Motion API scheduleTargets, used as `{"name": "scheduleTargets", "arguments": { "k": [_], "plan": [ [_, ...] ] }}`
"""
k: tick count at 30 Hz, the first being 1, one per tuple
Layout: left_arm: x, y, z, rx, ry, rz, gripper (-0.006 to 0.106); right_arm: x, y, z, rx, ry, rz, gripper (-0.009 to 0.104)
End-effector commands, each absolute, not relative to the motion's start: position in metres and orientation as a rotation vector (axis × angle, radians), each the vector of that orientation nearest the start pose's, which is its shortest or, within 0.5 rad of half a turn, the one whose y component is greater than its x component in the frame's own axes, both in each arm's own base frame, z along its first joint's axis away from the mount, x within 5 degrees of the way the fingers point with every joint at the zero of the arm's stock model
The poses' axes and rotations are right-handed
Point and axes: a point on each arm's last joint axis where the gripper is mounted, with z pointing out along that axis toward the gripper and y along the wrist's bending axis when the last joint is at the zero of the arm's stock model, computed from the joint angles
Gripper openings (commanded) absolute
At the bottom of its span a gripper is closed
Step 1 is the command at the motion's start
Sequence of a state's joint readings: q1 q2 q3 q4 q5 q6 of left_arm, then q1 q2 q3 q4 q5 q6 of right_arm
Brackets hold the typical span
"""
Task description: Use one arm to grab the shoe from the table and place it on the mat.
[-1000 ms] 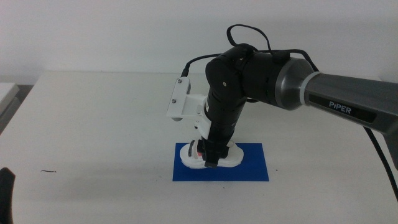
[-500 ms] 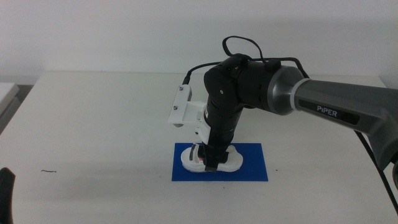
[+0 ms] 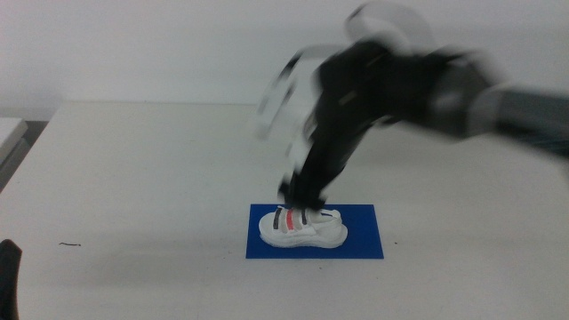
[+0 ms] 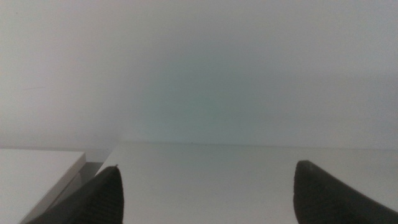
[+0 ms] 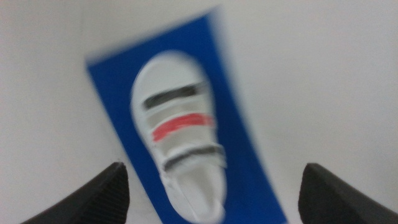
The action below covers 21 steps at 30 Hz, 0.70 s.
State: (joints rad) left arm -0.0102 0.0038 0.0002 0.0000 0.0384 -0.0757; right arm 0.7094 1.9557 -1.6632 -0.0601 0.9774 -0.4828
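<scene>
The shoe (image 3: pixel 301 228) is lying on the blue mat (image 3: pixel 364 242) on the bench (image 3: pixel 133 178), so the placing step looks done. The right pincer (image 5: pixel 211 186) is hanging above it with jaws spread wide, holding nothing. The left pincer (image 4: pixel 205 186) is waiting open and empty at the bench's near edge. What likely remains is the right arm pulling clear.

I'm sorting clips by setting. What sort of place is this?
Probably a robotics lab test bench: a plain white table against a bare wall, a Piper arm above it, and only a shoe on a blue mat as props.
</scene>
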Motion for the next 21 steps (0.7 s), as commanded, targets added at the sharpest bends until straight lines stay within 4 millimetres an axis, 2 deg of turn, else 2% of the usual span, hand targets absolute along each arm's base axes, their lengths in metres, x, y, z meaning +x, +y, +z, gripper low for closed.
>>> {"name": "scheduleTargets", "arguments": {
  "k": [1, 2, 5, 10, 12, 16, 21],
  "plan": [
    [0.056, -0.001, 0.211, -0.051, 1.511, -0.070, 0.094, 0.311, 0.243, 0.298, -1.229, 2.318, 0.048, 0.090],
    [0.056, -0.001, 0.211, -0.051, 1.511, -0.070, 0.094, 0.302, 0.227, 0.308, -1.131, 2.312, 0.073, 0.090],
    [0.056, -0.001, 0.211, -0.051, 1.511, -0.070, 0.094, 0.274, 0.171, 0.308, -0.867, 2.271, 0.124, 0.090],
    [0.056, -0.001, 0.211, -0.051, 1.511, -0.070, 0.094, 0.203, 0.088, 0.295, -0.441, 2.138, 0.218, 0.090],
    [0.056, -0.001, 0.211, -0.051, 1.511, -0.070, 0.094, 0.176, 0.063, 0.286, -0.339, 2.109, 0.203, 0.090],
    [0.056, -0.001, 0.211, -0.051, 1.511, -0.070, 0.094, 0.138, 0.031, 0.264, -0.212, 2.021, 0.133, 0.090],
    [0.056, -0.001, 0.211, -0.051, 1.511, -0.070, 0.094, 0.105, 0.013, 0.248, -0.040, 1.905, 0.131, 0.090]
  ]
}}
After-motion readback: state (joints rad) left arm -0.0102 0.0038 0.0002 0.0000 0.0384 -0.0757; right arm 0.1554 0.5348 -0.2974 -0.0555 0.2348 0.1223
